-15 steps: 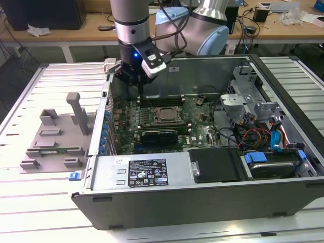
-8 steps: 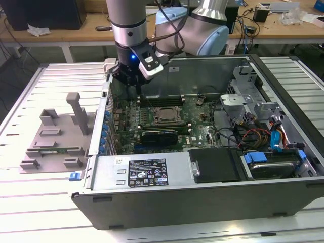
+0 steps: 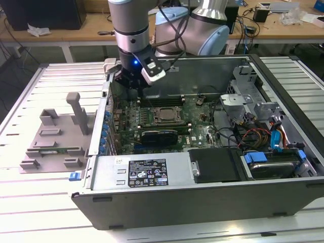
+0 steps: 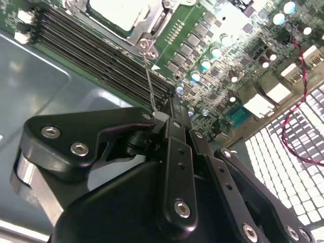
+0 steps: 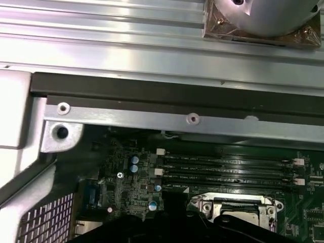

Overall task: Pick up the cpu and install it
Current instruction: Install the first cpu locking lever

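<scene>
CPU: small square chip with a flat silvery-white metal top (image 4: 117,11), seated inside the metal socket frame (image 3: 166,115) near the middle of the green motherboard (image 3: 200,126), within the open grey computer case (image 3: 202,197). Frame corner visible in the first wrist view (image 5: 235,206), with black memory slots (image 5: 223,169) alongside. Thin wire socket lever (image 4: 149,81) stood up from the frame's corner toward the gripper. Black gripper (image 3: 132,80) hung over the case's rear corner, on the exterior view's left, apart from the chip; jaws drawn together, the lever's upper end at their tips, contact not determinable. Grey plastic tray with upright posts (image 3: 55,139) lay on the slatted white table (image 3: 30,212), outside the case.
</scene>
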Controlling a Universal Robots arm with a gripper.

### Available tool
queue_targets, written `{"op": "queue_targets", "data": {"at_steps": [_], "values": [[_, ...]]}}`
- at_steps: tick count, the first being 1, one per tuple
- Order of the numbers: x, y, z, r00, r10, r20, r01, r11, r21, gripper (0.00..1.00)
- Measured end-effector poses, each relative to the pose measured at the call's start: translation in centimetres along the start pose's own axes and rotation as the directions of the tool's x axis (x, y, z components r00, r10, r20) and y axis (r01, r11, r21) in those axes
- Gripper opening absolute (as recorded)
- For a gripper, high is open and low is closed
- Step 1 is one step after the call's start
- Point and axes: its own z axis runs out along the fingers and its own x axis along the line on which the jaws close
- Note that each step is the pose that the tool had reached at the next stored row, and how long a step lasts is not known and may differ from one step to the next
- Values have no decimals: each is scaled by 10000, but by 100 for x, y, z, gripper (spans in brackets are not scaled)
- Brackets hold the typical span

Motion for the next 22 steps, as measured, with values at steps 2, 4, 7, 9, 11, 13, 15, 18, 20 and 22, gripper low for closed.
{"op": "queue_targets", "data": {"at_steps": [2, 4, 7, 9, 11, 13, 15, 18, 20, 22], "values": [[-61, -7, 5, 10000, -2, -1, 2, 10000, 0, 11], [-131, -16, 11, 10000, 1, 1, -1, 10000, 0, 11], [-396, -59, 24, 10000, 1, -11, -1, 10000, -1, 11], [-483, -72, 26, 10000, 2, -21, -2, 10000, 0, 11], [-485, -72, 26, 10000, 3, -19, -3, 10000, -1, 11], [-487, -72, 31, 10000, 2, -15, -2, 10000, -3, 11], [-484, -76, 52, 10000, -3, 47, 3, 10000, 3, 11], [-482, -87, 76, 9999, -20, 158, 20, 10000, 14, 11], [-482, -92, 88, 9996, -42, 287, 42, 10000, 22, 11], [-481, -97, 97, 9989, -72, 454, 70, 10000, 39, 11]]}}
